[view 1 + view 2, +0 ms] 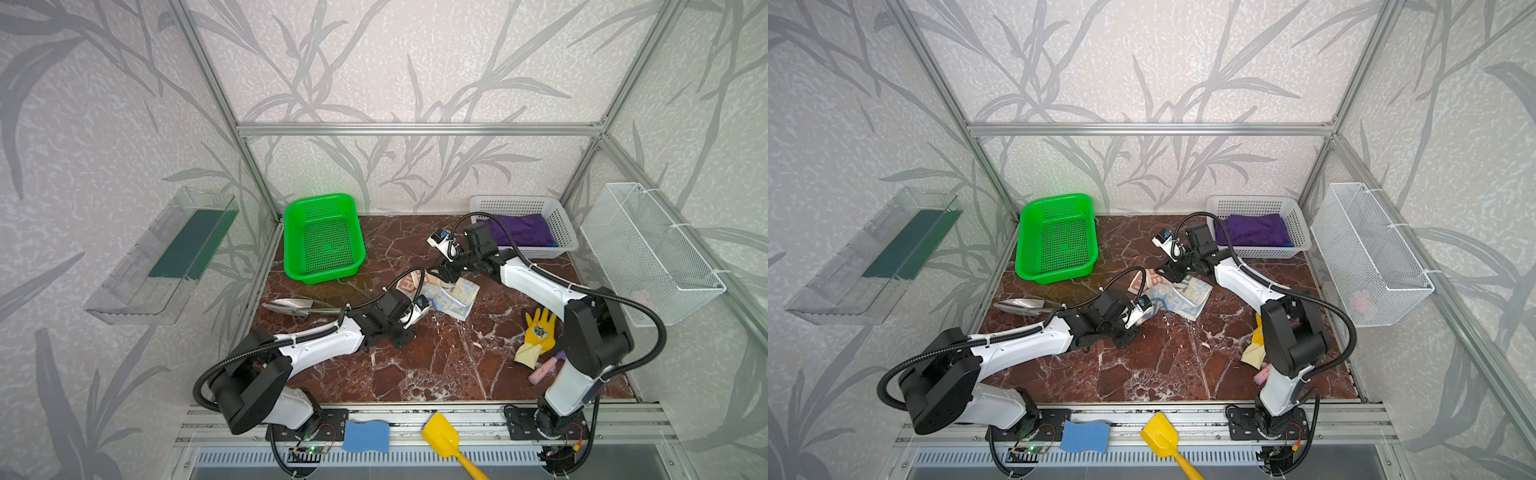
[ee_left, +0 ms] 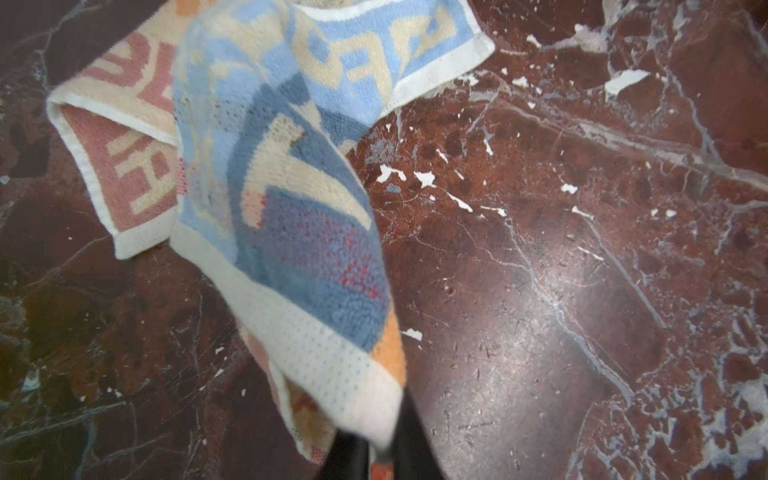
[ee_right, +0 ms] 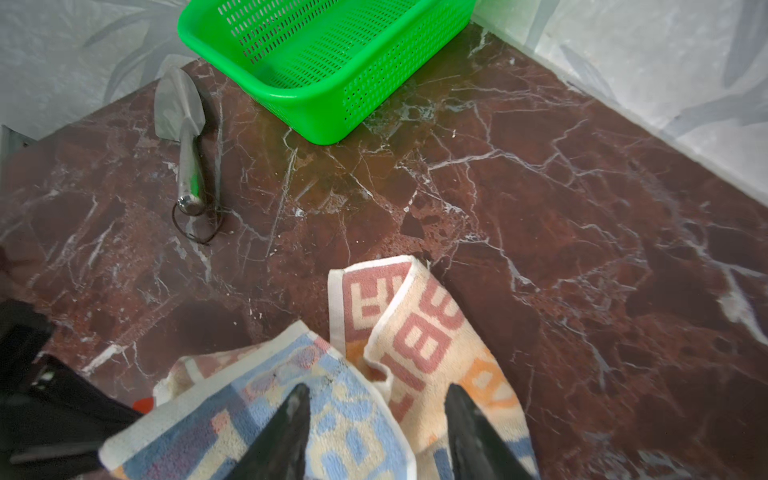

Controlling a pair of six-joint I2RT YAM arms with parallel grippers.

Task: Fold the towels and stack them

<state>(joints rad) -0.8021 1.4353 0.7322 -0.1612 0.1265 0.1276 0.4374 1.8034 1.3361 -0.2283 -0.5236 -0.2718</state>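
**Q:** Where does the lettered towel lie, and how does its long axis run?

**A:** The lettered towel sits at the middle of the table, loosely doubled and rumpled. In both top views its long axis runs roughly left to right. The orange-lettered end points toward the green basket, and the blue-lettered end points toward the right arm's side.

**Q:** And the claws?

**A:** The right gripper has its fingers spread apart over the blue-lettered part and grasps nothing. At the left gripper, a white-hemmed corner slopes up from the table and covers the fingers; they pinch it.

**Q:** The other towels?

**A:** The purple towel lies in the white basket at the back right, with its long axis along the basket's length. An edge of the blue towel shows beneath it.
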